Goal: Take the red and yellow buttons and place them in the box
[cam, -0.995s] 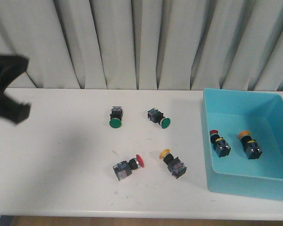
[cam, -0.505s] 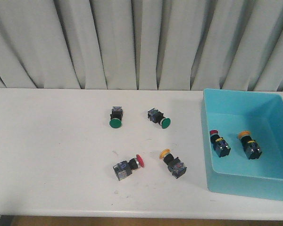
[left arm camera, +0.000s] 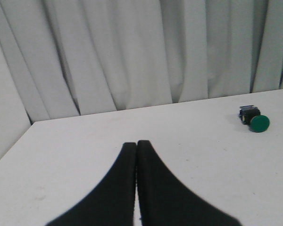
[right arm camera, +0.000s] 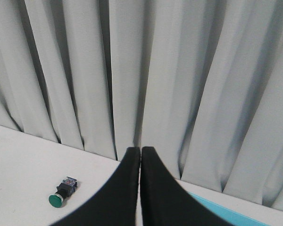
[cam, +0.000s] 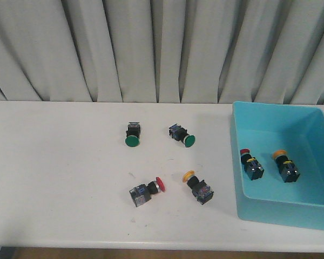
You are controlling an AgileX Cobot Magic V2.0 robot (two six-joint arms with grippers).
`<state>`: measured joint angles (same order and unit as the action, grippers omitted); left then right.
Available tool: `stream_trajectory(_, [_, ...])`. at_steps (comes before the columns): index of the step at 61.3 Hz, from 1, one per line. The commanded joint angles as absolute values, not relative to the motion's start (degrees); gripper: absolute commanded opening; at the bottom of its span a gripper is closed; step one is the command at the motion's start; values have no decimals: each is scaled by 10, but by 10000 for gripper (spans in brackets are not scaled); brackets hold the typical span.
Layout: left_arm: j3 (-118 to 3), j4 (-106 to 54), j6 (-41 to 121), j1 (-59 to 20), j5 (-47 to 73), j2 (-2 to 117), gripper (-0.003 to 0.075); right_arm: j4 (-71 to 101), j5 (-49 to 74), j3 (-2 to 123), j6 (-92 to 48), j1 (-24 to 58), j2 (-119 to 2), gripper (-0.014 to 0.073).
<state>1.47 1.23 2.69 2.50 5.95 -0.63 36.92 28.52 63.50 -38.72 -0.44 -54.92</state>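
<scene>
White laminate covers the tabletop (cam: 59, 178) in the front view, with pale grey curtains (cam: 151, 48) hanging behind it. A red button (cam: 146, 191) lies on its side near the front edge, its long axis running from lower left to upper right, cap towards the upper right. Just to its right a yellow button (cam: 198, 186) lies with its cap at the upper left and its body towards the lower right. Farther back sit two green buttons: one (cam: 132, 134) with its cap towards the camera, another (cam: 182, 135) with its cap towards the lower right. The turquoise box (cam: 243, 208) stands at the right side of the tabletop, and inside it lie a second red button (cam: 251, 163) and a second yellow button (cam: 285, 164), both with caps at the upper left. Neither arm appears in this view.

The left wrist view shows the left gripper (left arm camera: 136, 150) with its black fingers pressed together and nothing between them, above bare tabletop; one green button (left arm camera: 254, 118) lies well away from it, and the curtains fill the background.

The right wrist view shows the right gripper (right arm camera: 140, 155) likewise closed and holding nothing, raised and facing the curtains. One green button (right arm camera: 62, 192) and a sliver of the box's rim (right arm camera: 226, 214) show below, the rim being a thing the left wrist view misses.
</scene>
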Motion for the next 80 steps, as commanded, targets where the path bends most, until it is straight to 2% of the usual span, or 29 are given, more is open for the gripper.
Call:
stream_trajectory(1, [45, 14, 21, 7, 25, -15, -7, 382, 254, 652, -393, -4, -544, -6])
stream_trajectory(68, [43, 12, 20, 5, 31, -15, -7, 381, 253, 652, -393, -4, -544, -6])
stream_trajectory(76, [43, 12, 20, 5, 31, -15, -7, 327, 239, 652, -385, -3, -541, -6])
stream_trajectory(80, [43, 12, 20, 5, 31, -15, -7, 270, 239, 650, -335, -3, -533, -6])
